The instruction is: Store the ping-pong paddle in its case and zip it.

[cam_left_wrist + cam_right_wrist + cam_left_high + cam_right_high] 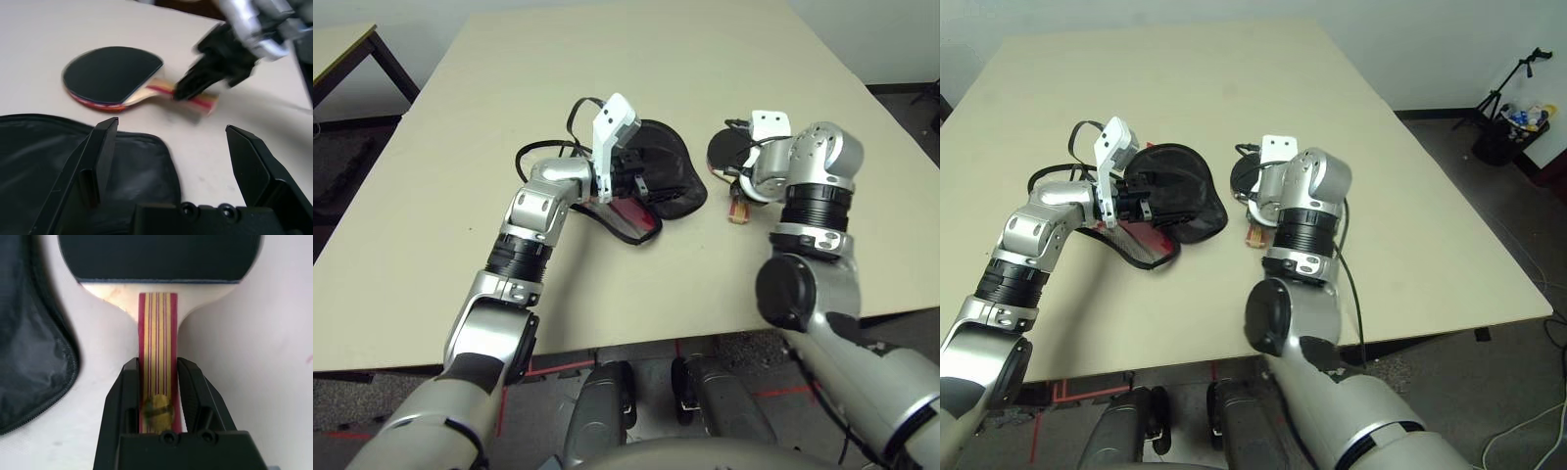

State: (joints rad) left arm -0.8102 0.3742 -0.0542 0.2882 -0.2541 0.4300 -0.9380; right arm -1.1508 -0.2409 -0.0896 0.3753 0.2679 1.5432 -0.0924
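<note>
The ping-pong paddle [726,152] is being lifted off the table, black face up, its striped wooden handle [157,333] pointing toward me. My right gripper [158,364] is shut on that handle, one black finger [128,396] pressed against each side. Left of the paddle lies the case [671,166], black fabric with a red panel [631,215] at its near edge. My left gripper [172,126] hovers open over the case's edge nearest the paddle, with one finger [102,147] above the black fabric [58,161]. The left wrist view also shows the paddle [110,73] and the right gripper [195,85] on its handle.
The beige table [509,78] stretches far behind both things; its front edge [607,338] runs close below my arms. A black cable [548,147] loops off my left wrist. A second table [337,49] stands at the far left, and a tripod [1518,93] stands on the floor at the right.
</note>
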